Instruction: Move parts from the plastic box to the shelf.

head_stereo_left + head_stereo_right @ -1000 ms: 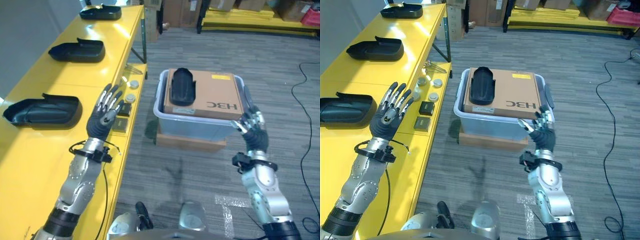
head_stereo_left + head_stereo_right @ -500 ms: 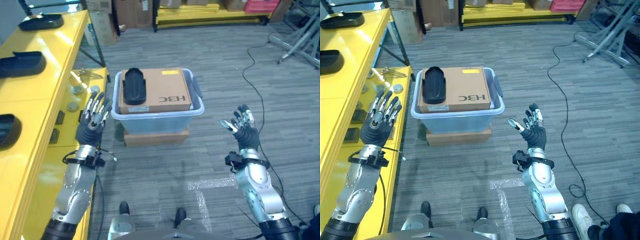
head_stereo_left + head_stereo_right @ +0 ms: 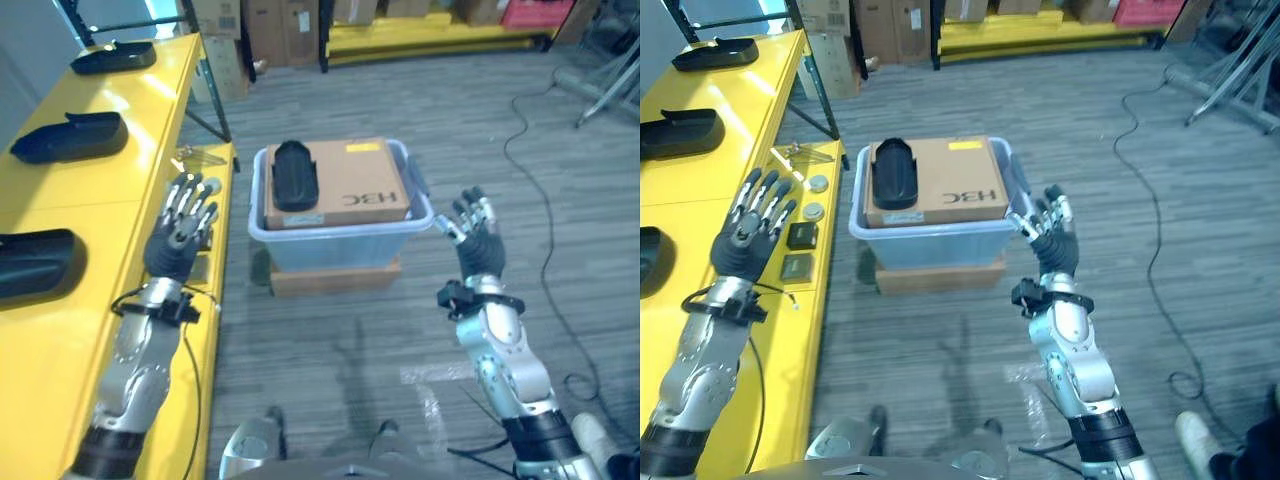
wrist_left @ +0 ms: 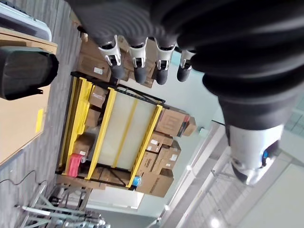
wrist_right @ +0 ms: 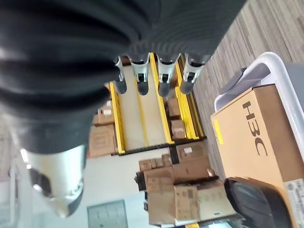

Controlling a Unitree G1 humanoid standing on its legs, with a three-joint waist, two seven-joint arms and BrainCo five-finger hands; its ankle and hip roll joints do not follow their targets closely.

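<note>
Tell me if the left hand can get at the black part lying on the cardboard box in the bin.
Probably yes: the left hand is open and holds nothing, and the black part lies uncovered on top of the cardboard box, with nothing between them.

A long yellow shelf (image 3: 120, 190) is running along the left side of the scene. Three black molded parts are lying on it in a row: one at the far end (image 3: 113, 57), one in the middle (image 3: 68, 137), and one nearest (image 3: 35, 263). Small round pieces (image 3: 816, 197) and two small dark square blocks (image 3: 799, 250) are sitting near the shelf's right edge. Beside it, grey striped floor (image 3: 400, 330) is carrying a flat cardboard slab (image 3: 335, 278), with a pale plastic box (image 3: 340, 235) resting on top.
</note>
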